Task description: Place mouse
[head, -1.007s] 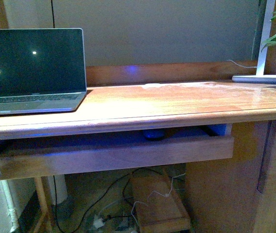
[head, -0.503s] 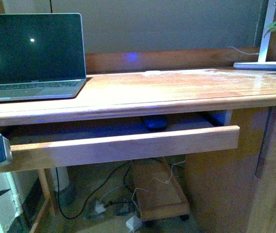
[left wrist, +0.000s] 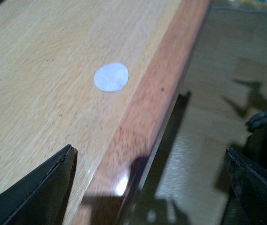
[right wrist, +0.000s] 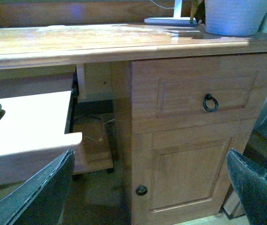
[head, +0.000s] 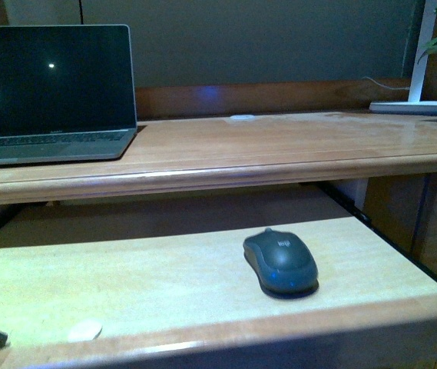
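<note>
"On that pale wooden pull-out tray point(head: 164, 288), what might go wrong?"
"The small dark grey rounded mouse point(head: 280, 263) lies loose there, and my left pincer point(left wrist: 149, 187) and right pincer point(right wrist: 147, 187) both gape empty. Grabbing off-centre could skid it over the lip. Front view shows it whole; my right wrist catches perhaps its edge."

No text reads legibly in any view. The small dark grey rounded mouse point(head: 280, 263) carries a tiny pale logo on its top, too small to make out. The open silver laptop point(head: 49, 92) has a faint mark under its dark screen, also unreadable.
</note>
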Controlling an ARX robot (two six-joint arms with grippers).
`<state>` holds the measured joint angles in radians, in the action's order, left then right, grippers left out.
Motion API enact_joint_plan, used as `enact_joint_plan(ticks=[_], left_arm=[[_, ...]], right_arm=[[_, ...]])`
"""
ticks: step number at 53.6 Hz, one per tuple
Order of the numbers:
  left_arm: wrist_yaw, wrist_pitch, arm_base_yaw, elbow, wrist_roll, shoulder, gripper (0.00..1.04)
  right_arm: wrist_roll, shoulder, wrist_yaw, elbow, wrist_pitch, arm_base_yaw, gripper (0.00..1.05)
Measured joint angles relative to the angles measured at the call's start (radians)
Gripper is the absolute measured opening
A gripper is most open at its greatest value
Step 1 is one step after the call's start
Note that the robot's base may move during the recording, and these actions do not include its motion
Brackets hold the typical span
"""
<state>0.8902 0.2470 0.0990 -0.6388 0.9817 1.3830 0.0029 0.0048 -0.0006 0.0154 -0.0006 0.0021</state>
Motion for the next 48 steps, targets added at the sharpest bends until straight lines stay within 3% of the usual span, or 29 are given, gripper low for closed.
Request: enact_joint_plan(ticks=[7,15,18,19,22,23,24,26,28,39,48], left_arm=[[-0.021,-0.159,-0.039,0.105,-0.318,-0.159,0.97],[-0.128,-0.409,-0.034,0.164,-0.775,-0.412,0.97],[-0.137,-0.424,-0.031,0.169,-0.875,-0.460,0.97],[-0.183,-0.451,-0.037,0.179,-0.905,-0.481,0.96],[-0.551,-0.675,-0.086,0.276,-0.940,-0.541,0.82],[-0.590,-0.695,-0.089,0.288,-0.943,-0.546,0.80],[-0.701,-0.743,-0.093,0.321,-0.949,-0.556,0.75],[-0.830,-0.772,-0.094,0.363,-0.958,-0.574,0.66],[-0.884,-0.778,-0.093,0.395,-0.968,-0.596,0.57],[-0.888,-0.777,-0.097,0.470,-0.972,-0.680,0.25],[-0.888,-0.753,-0.097,0.516,-0.977,-0.750,0.03]], right_arm=[[0.000,0.000,0.000,0.000,0.000,0.000,0.97],[0.000,0.000,0.000,0.000,0.000,0.000,0.97],[0.000,0.000,0.000,0.000,0.000,0.000,0.97],[0.000,0.000,0.000,0.000,0.000,0.000,0.97],[0.000,0.000,0.000,0.000,0.000,0.000,0.97],[0.000,0.000,0.000,0.000,0.000,0.000,0.97],[0.000,0.000,0.000,0.000,0.000,0.000,0.97],[0.013,0.013,-0.032,0.001,0.003,-0.006,0.97],[0.028,0.086,-0.100,0.006,0.067,-0.008,0.97],[0.079,0.581,-0.124,0.171,0.469,0.036,0.97],[0.089,0.907,-0.127,0.375,0.577,0.170,0.97]])
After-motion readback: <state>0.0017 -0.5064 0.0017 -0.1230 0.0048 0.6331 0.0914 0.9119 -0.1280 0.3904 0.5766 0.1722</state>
